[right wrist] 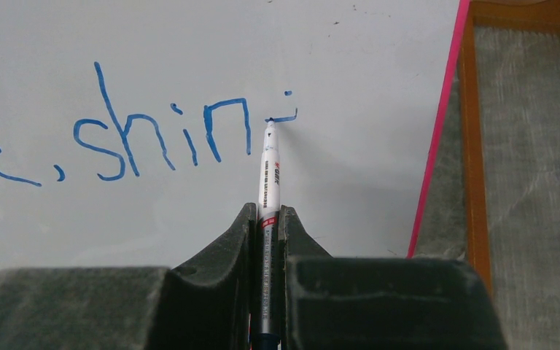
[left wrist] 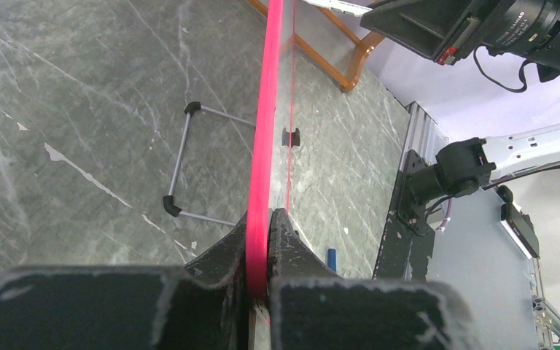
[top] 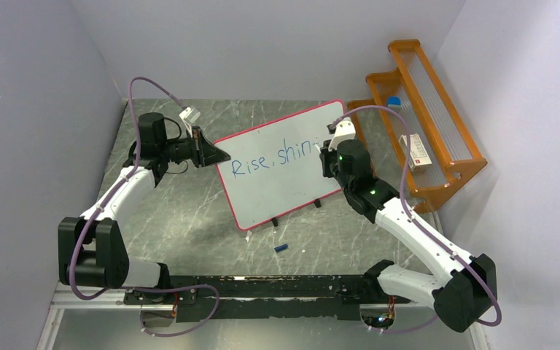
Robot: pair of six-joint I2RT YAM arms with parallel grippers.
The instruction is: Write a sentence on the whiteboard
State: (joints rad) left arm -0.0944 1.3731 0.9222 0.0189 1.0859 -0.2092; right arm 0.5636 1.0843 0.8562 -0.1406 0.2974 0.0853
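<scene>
The whiteboard [top: 281, 179], white with a thin pink-red frame [left wrist: 268, 117], stands tilted on the table. My left gripper [top: 215, 154] is shut on its left edge; in the left wrist view the frame runs up from between the closed jaws [left wrist: 260, 251]. Blue handwriting, the sentence [top: 273, 159], reads "Rise, shin" and a short fresh stroke [right wrist: 283, 117] follows. My right gripper [right wrist: 266, 211] is shut on a white marker [right wrist: 269, 175], whose tip touches the board at that stroke. In the top view the right gripper [top: 328, 149] is just to the right of the end of the writing.
An orange wooden rack [top: 426, 117] stands to the right of the board, holding a small box [top: 417, 151]. A blue marker cap [top: 281, 248] lies on the table in front of the board. The board's wire stand [left wrist: 182, 164] rests behind it.
</scene>
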